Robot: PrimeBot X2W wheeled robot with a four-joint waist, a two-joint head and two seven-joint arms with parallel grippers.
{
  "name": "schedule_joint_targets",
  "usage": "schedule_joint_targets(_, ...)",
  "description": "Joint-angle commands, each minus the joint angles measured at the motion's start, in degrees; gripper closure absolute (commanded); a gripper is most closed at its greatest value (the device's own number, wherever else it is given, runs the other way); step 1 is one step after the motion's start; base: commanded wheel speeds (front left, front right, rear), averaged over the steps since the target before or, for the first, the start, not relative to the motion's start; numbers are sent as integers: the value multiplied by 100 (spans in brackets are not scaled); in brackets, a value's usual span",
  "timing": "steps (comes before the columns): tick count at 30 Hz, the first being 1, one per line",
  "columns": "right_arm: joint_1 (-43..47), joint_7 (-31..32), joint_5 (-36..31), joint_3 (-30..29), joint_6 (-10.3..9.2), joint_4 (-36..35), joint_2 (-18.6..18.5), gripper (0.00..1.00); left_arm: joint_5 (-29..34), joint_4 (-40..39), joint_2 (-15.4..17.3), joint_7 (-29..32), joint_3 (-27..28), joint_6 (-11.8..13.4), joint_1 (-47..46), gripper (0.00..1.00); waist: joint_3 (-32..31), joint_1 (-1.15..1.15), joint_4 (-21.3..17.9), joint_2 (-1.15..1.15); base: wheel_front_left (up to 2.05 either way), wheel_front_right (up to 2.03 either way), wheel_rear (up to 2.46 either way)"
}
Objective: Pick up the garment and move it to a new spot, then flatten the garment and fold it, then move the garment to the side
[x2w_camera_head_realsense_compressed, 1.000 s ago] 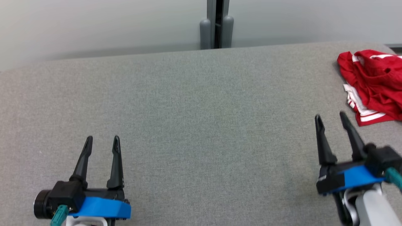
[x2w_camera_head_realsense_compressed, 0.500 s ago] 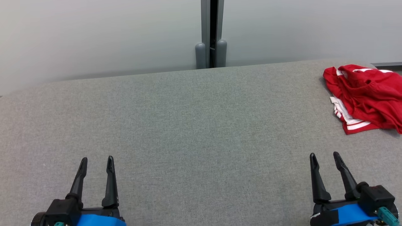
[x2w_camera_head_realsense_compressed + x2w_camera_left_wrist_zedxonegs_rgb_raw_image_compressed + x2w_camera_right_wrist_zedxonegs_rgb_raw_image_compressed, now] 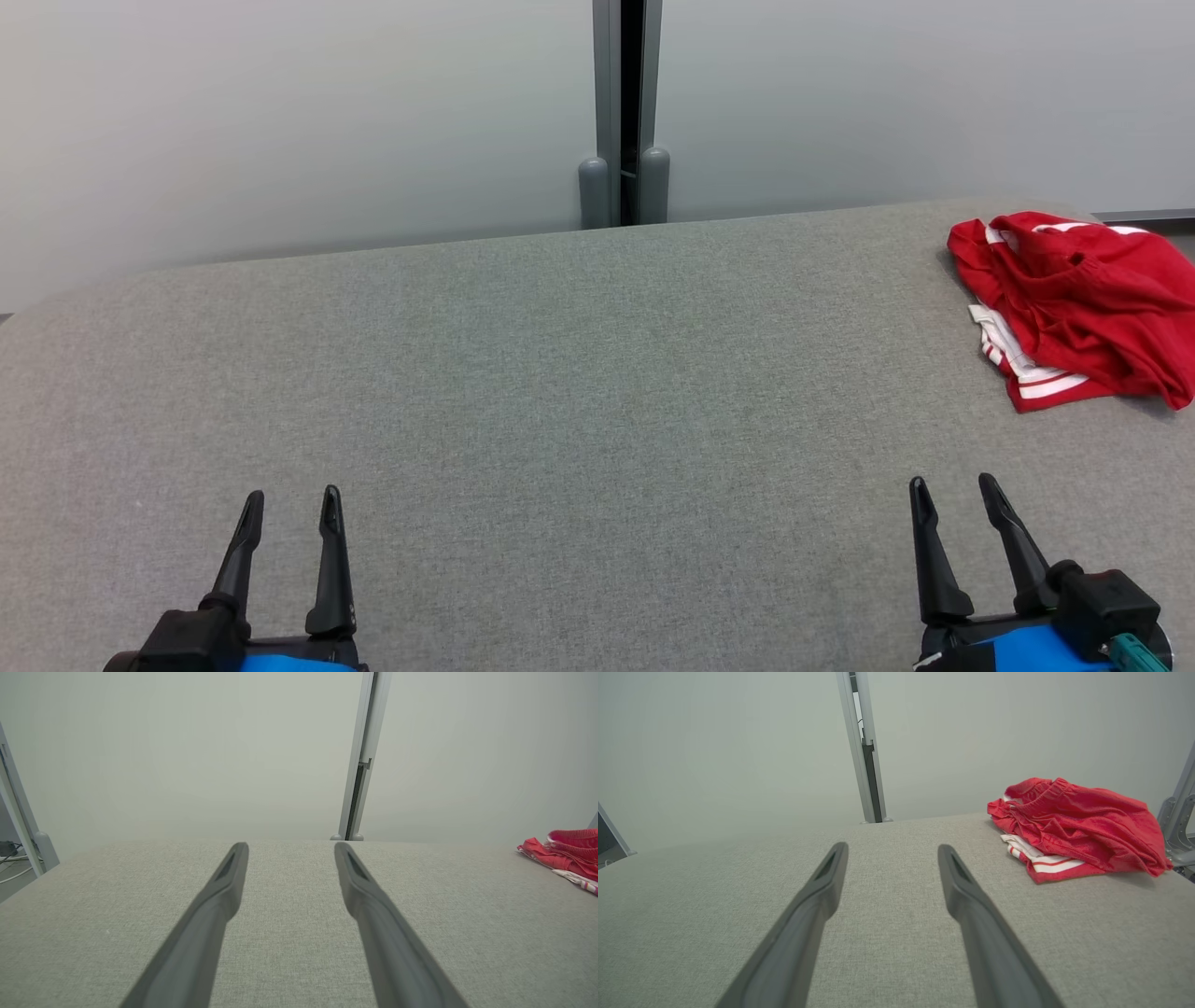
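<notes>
Red garment bunched at 2 o'clock, table edge. Left gripper & right gripper spread, empty, at 7 & 5, prob. keeping centre free.

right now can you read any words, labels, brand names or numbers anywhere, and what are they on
No readable text anywhere.
Red garment: white stripes, no lettering visible; its folds may hide a label.
Grey table: plain fabric, no marks.
Pale wall: no signs or numbers.
</notes>
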Motion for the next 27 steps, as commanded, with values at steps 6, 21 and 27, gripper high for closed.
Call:
schedule_joint_targets(6,22,6,23,13,1,135,11,100,-23,118,-24,11,-7,-23,50,100,1,1,5,0,0,0,0)
schedule_joint_targets(21,-139,450,1770,-126,1,195,47,100,-1737,222,-16,462,169,-166,-93,100,-7,1,31,0,0,0,0)
schedule_joint_targets(27,-196,600,2352,-174,0,211,60,100,-2314,241,-12,607,225,-215,-140,100,-9,1,40,0,0,0,0)
